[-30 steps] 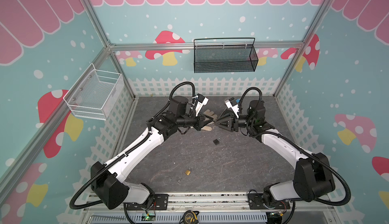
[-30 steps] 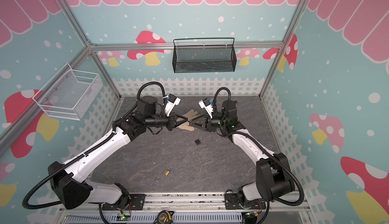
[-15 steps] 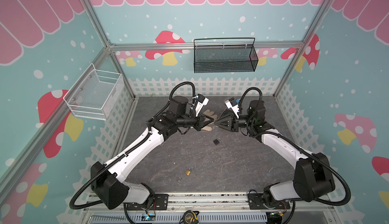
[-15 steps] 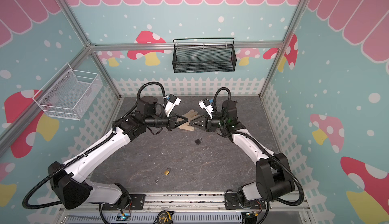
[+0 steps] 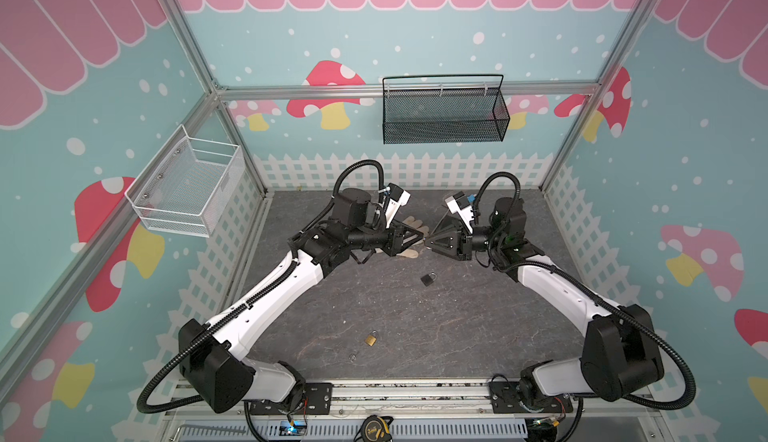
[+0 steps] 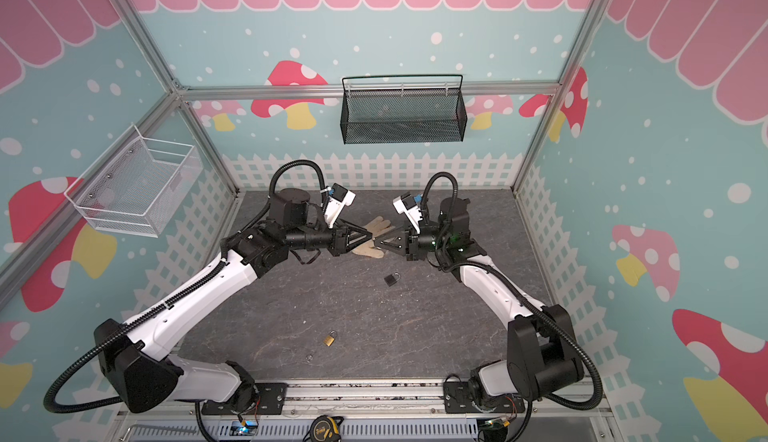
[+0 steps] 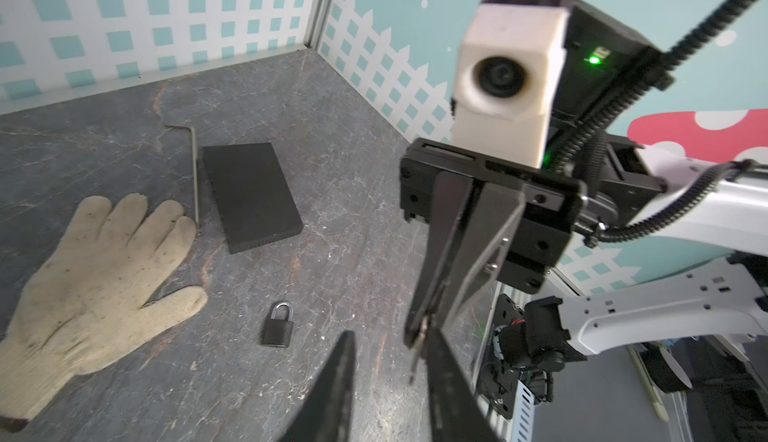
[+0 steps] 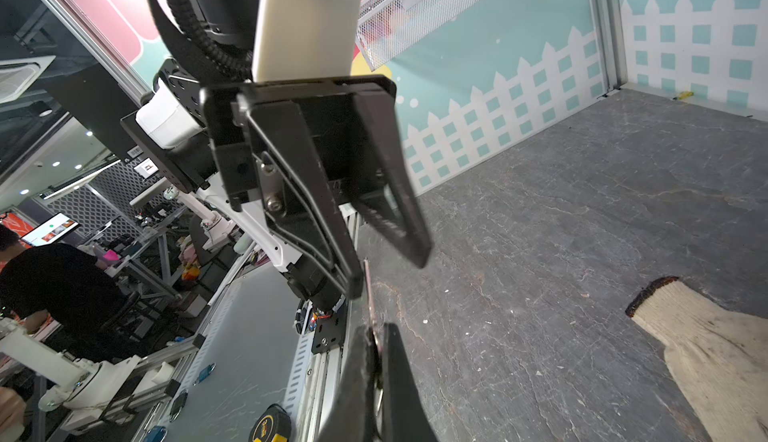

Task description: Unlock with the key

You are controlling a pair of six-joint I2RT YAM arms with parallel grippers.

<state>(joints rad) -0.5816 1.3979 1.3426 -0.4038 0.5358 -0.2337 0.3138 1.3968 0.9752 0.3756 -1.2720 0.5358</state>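
**Key now in the right tool**

Since a second ago the left tool (image 8: 386, 273) has parted its fingers from a pinch to a moderate gap. The right tool (image 7: 415, 334) has closed the small gap it had. Both arms hold the same tip-to-tip pose as before.

I see the right tool pinched tight on the key (image 8: 367, 290), gripping its head end, with the blade pointing out towards the left tool. The blade lies between the left tool's separated fingers, close against one of them; I cannot tell whether it touches. The two tools meet in the air above the far middle of the worktop (image 5: 457, 319), over the cream glove (image 6: 376, 228) that lies flat there.

The black padlock (image 5: 427, 279) lies on the worktop a little nearer than the tool tips, its shackle closed, clear of both tools. The brass padlock (image 5: 371, 339) lies further towards the near edge and to the left of the black one. In the left wrist view a black slab (image 7: 251, 197) sits beside the glove's fingertips, with a bent metal rod (image 7: 194, 178) between slab and glove.
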